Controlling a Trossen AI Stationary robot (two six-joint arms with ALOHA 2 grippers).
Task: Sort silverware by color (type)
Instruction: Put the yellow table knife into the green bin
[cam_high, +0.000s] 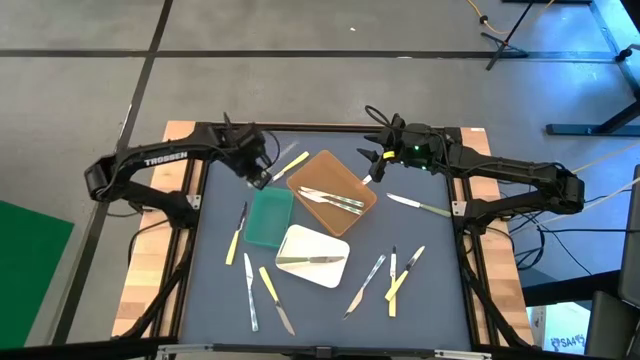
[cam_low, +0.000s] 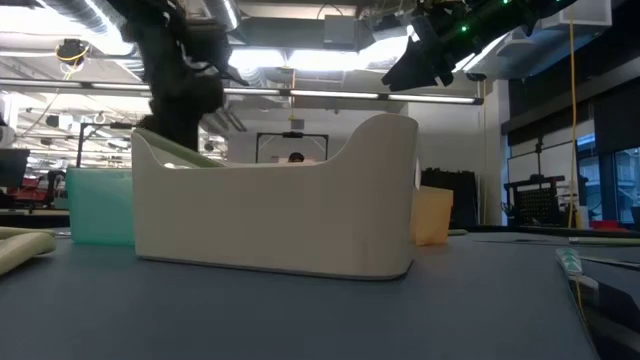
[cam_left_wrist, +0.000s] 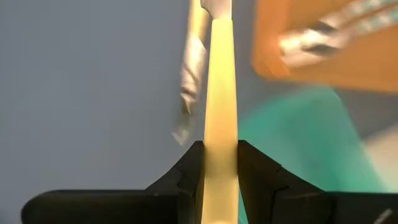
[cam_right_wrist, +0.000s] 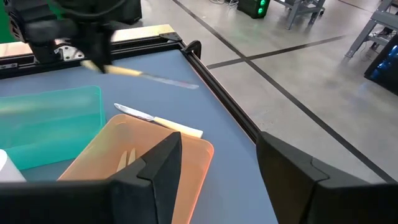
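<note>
Plan view of the bench (cam_high: 215, 300). Three trays cluster at centre: a brown tray (cam_high: 345, 210) holding two utensils (cam_high: 332, 199), a green tray (cam_high: 268, 219), and a white tray (cam_high: 300, 272) holding one utensil (cam_high: 311, 261). Loose cutlery lies around them, including a yellow-handled knife (cam_high: 292, 165) beside the brown tray. The left gripper (cam_high: 258, 178) hangs above the green tray's far corner. The right gripper (cam_high: 372, 165) hovers over the brown tray's far edge, fingers apart.
</note>
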